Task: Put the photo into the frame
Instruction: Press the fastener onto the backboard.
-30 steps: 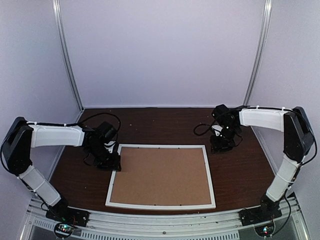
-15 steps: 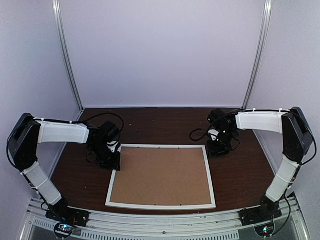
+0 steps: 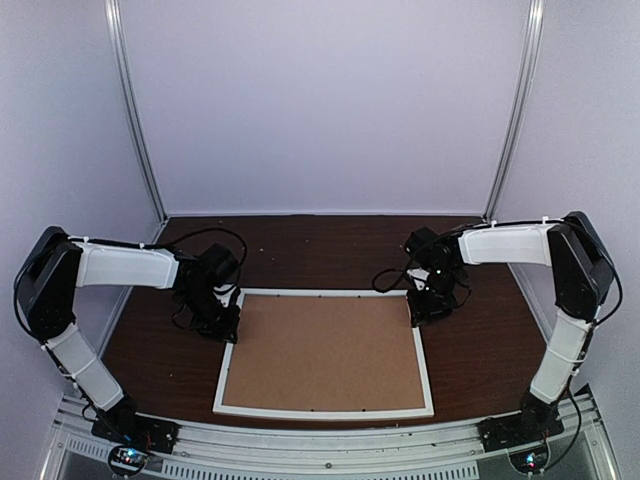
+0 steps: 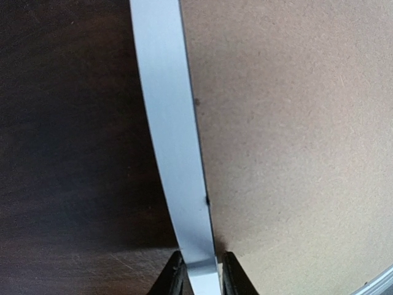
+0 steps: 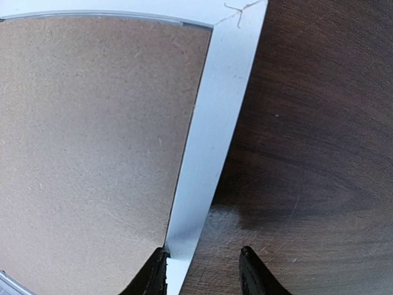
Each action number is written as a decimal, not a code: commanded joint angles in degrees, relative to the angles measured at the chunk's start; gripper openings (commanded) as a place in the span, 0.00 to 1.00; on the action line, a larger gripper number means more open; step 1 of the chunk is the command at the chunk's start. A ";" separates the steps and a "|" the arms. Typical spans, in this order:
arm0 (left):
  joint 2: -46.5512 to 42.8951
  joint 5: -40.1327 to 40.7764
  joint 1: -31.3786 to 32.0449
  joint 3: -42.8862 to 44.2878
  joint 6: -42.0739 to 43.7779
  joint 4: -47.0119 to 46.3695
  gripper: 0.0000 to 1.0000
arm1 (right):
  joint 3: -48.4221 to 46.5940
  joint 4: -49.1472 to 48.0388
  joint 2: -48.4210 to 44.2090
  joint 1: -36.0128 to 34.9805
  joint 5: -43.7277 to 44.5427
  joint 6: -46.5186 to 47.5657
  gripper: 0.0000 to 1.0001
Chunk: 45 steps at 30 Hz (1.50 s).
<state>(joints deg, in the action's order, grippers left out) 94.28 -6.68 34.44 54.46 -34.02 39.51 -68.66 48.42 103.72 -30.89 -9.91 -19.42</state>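
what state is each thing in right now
frame, lying flat on the table, back side up
backing board, seated inside the frame
left gripper, astride the frame's left rail, close to both edges, grip unclear
right gripper, open, astride the right rail, gap beside one finger

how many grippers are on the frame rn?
2. Left gripper grips the frame at its left rail, near the far corner. Right gripper straddles the right rail near the far corner, jaws open. Nothing hidden.
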 commanded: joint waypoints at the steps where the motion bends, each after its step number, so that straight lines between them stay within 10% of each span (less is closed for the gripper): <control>1: 0.03 -1.58 0.11 -0.65 -0.14 -2.06 0.22 | -1.18 0.16 0.59 -0.39 2.66 -1.13 0.40; 45: -1.37 -0.88 0.19 -2.75 -0.16 -2.15 0.20 | -8.70 3.42 11.08 -9.60 3.04 -6.62 0.37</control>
<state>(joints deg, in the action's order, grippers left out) 93.58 -6.61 34.44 52.86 -34.06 38.30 -77.69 55.66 111.35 -37.74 -1.56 -24.47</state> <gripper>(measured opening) 0.204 0.372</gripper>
